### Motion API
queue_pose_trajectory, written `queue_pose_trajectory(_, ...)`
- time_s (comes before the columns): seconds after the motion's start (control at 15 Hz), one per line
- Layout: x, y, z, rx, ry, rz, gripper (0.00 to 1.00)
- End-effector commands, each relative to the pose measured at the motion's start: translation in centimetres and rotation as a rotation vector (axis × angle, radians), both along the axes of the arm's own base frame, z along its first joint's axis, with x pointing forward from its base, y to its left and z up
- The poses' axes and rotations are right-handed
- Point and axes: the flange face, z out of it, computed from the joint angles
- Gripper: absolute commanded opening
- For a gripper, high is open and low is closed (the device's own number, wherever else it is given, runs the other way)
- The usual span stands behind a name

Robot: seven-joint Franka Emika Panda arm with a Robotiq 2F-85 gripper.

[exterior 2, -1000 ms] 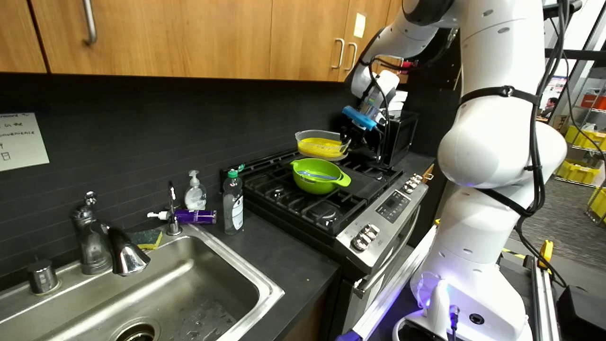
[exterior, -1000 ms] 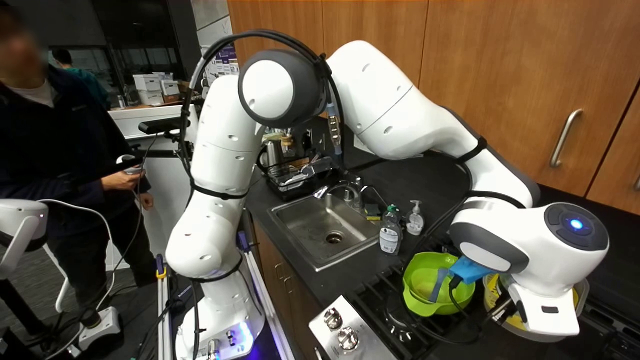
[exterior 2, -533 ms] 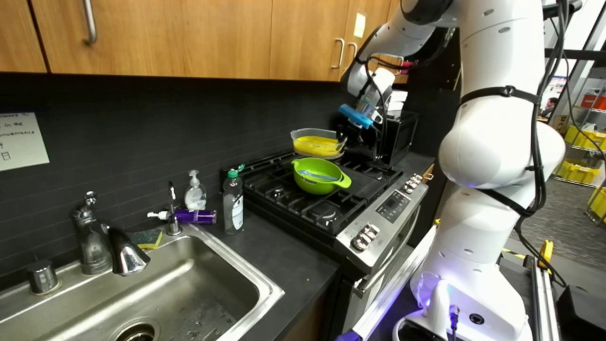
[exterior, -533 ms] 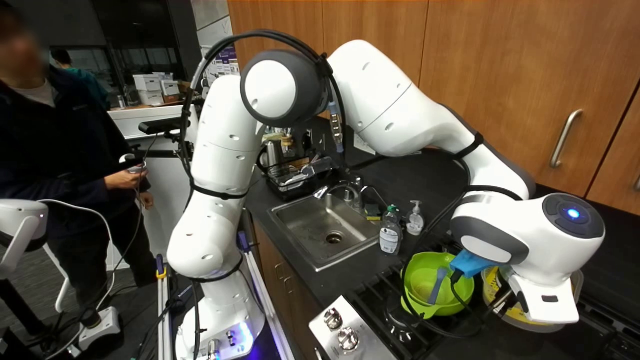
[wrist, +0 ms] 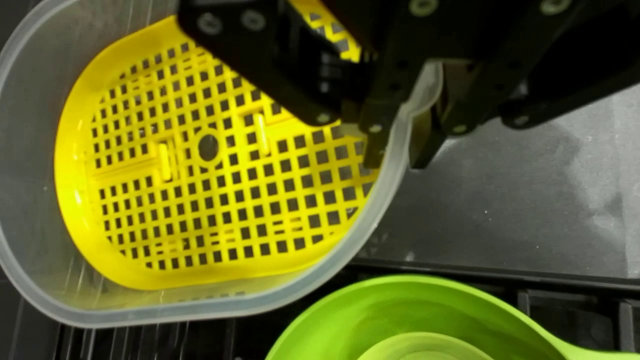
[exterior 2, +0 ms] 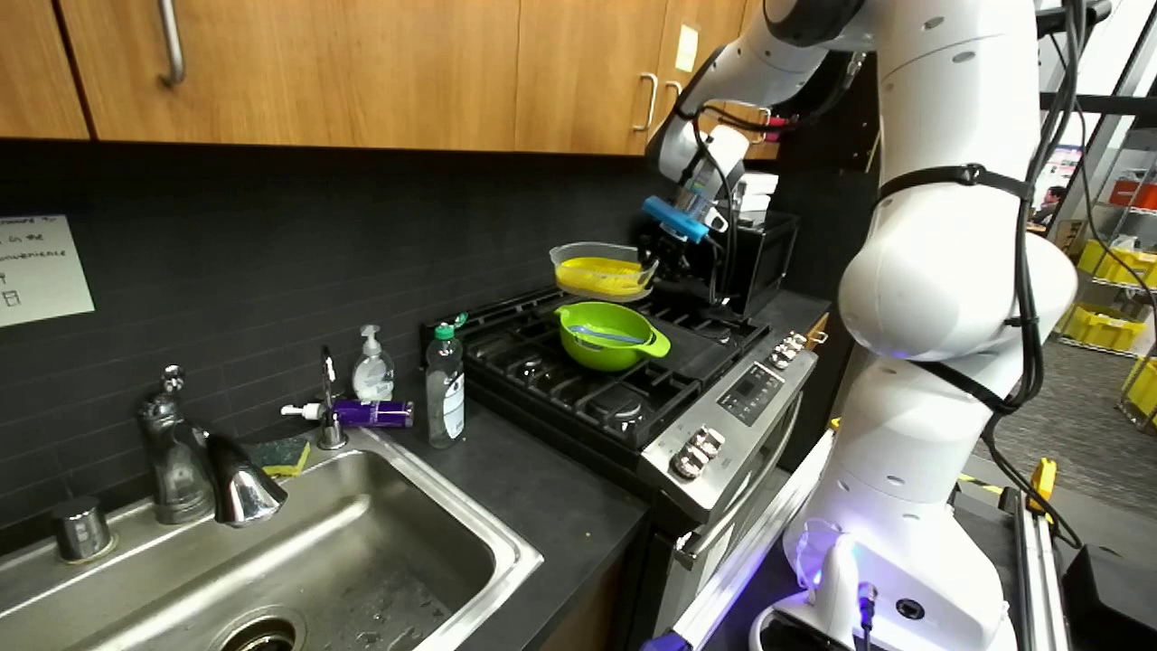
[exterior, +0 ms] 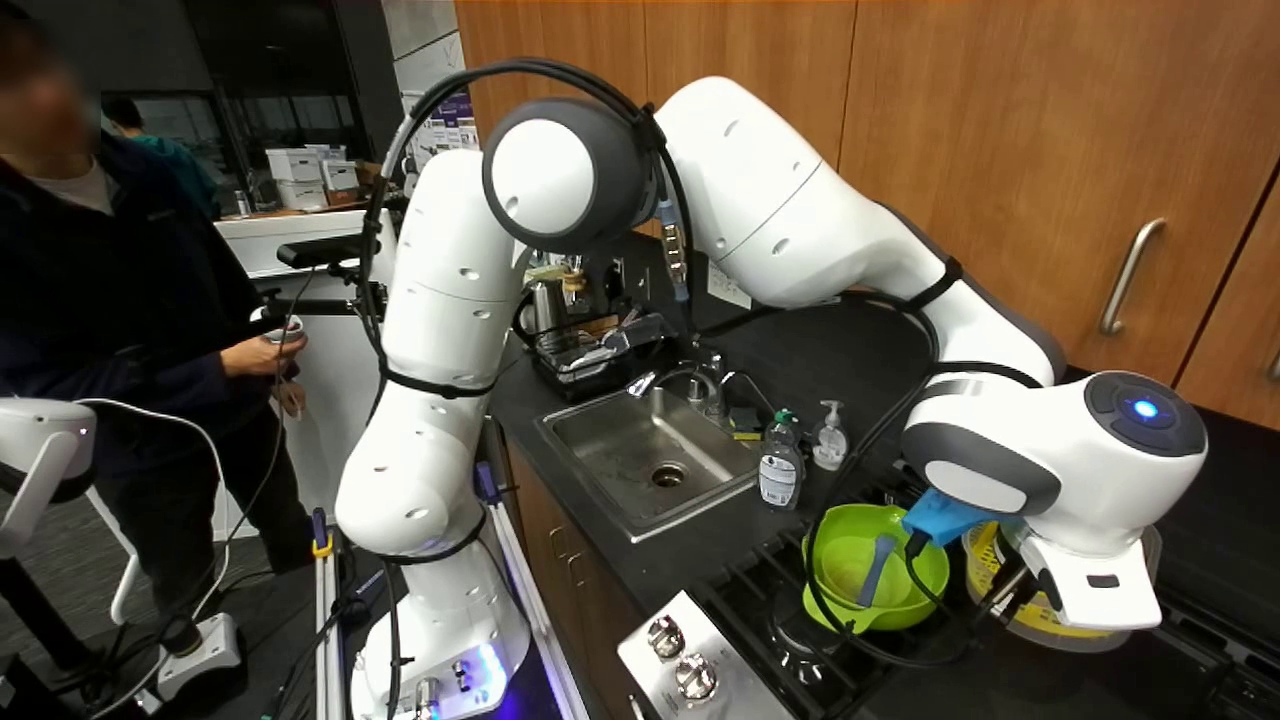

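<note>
Gripper (wrist: 398,150) (upper right, wrist view) has got a clear tub (wrist: 200,311) pinched by the rim, yellow grid thingy (wrist: 215,175) inside, green bowl (wrist: 390,305) bottom right.

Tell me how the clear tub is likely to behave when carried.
The clear tub is probably light for its size, as its walls look like thin see-through plastic. It may sag or tip, since the fingers pinch it at one end only. The yellow grid inside might shift if it tilts; I can't tell whether it's fastened.
</note>
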Motion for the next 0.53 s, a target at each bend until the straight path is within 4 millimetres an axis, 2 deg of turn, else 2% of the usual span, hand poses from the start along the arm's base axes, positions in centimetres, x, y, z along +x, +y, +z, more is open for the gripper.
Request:
queue_pose_trajectory(0.0, 0.39, 0.82, 1.96, -0.010, -0.010, 0.004, 0.05)
queue_pose_trajectory(0.27, 0.77, 1.19, 2.48, -0.021, -0.006, 0.009, 0.05)
queue_pose_trajectory(0.33, 0.81, 1.23, 2.55, -0.021, -0.004, 0.005, 0.43)
queue_pose_trajectory(0.47, 0.86, 1.30, 2.75, -0.022, -0.002, -0.001, 0.49)
